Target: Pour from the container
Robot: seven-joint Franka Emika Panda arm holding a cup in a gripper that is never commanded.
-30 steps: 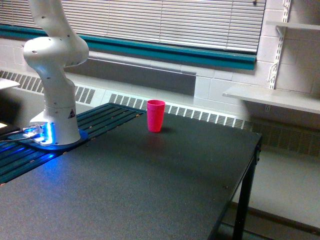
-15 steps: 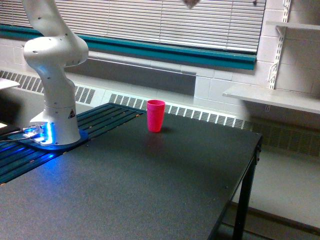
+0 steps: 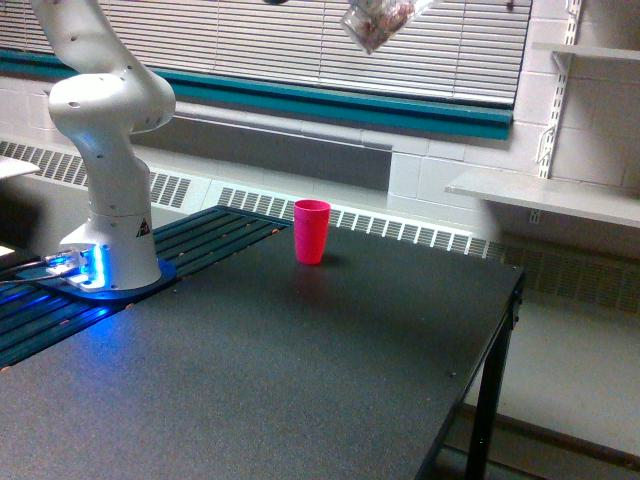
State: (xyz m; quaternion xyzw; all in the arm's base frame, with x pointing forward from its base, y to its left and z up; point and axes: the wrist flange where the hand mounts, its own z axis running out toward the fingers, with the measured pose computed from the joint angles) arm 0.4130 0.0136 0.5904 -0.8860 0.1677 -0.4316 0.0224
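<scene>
The container (image 3: 375, 22), clear with pinkish pieces inside, is seen tilted at the top edge of the exterior view, high above the pink cup (image 3: 311, 231) standing on the black table (image 3: 300, 370). The claw is cut off above the frame, so its grip cannot be told.

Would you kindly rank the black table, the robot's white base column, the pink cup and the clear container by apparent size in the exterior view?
1. Black table
2. White base column
3. Pink cup and clear container: look alike, and the container is cut off by the top edge, so left unranked.
</scene>
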